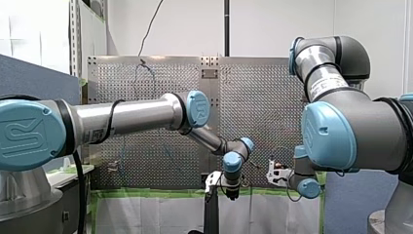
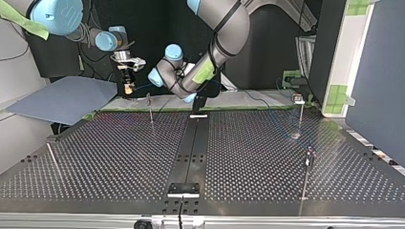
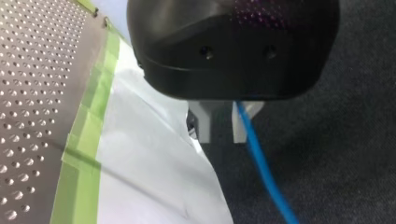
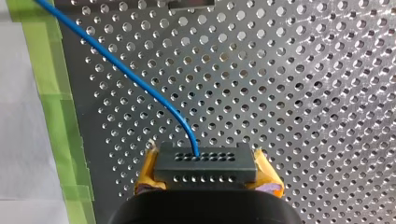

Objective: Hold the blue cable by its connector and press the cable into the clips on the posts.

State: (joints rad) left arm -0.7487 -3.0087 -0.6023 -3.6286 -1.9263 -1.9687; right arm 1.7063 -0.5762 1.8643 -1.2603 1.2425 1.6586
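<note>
The blue cable (image 4: 140, 79) ends in a black connector (image 4: 205, 167) clamped between the yellow pads (image 4: 148, 173) of my right gripper (image 4: 206, 176). From there it runs ahead over the perforated table (image 4: 303, 93) and passes just beside my left gripper (image 3: 222, 133), though I cannot tell whether that one grips it. The hold looks made and the pressing not yet begun, so the next move calls for carrying the cable, kept taut, over a clip and pushing down. Only the top view shows the posts (image 2: 151, 109), apart from both grippers, while only the right wrist view shows the grasp.
</note>
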